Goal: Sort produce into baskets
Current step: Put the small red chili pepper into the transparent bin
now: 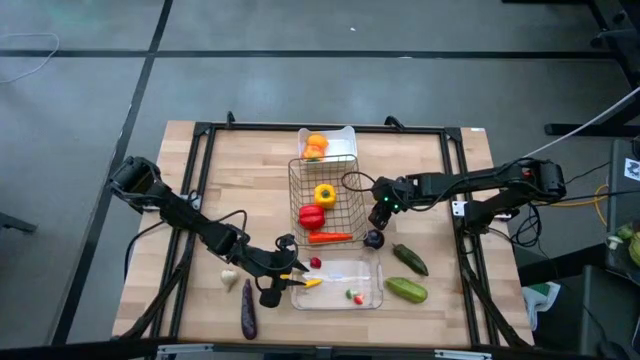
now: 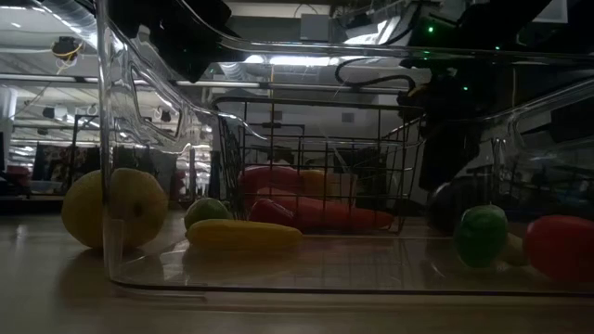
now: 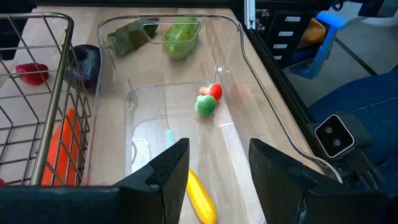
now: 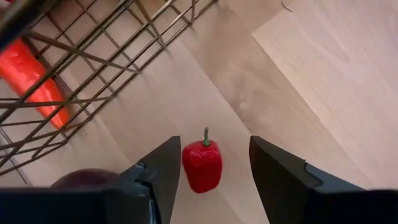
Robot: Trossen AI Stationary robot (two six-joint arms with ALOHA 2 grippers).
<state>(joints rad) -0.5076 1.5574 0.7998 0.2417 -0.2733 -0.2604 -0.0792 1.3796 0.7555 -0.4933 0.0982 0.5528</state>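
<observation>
My left gripper [image 1: 296, 278] [image 3: 217, 155] is open over the left end of the clear plastic tray [image 1: 377, 272]. A small yellow vegetable [image 3: 202, 198] lies on the tray floor below its fingers. Tiny red and green radishes [image 3: 209, 99] lie farther along the tray. My right gripper [image 1: 378, 216] [image 4: 214, 143] is open, low over the table just right of the wire basket [image 1: 294, 192]. Its fingers are above and some way short of a small red pepper [image 4: 202, 165] that lies on the wood, without touching it.
The wire basket holds a yellow pepper [image 1: 324, 193], a red pepper [image 1: 311, 215] and a carrot [image 1: 329, 237]. The white tray [image 1: 348, 133] holds orange peppers. A dark eggplant [image 1: 374, 239], two cucumbers [image 1: 408, 274], garlic [image 1: 229, 277] and a long eggplant [image 1: 248, 309] lie on the table.
</observation>
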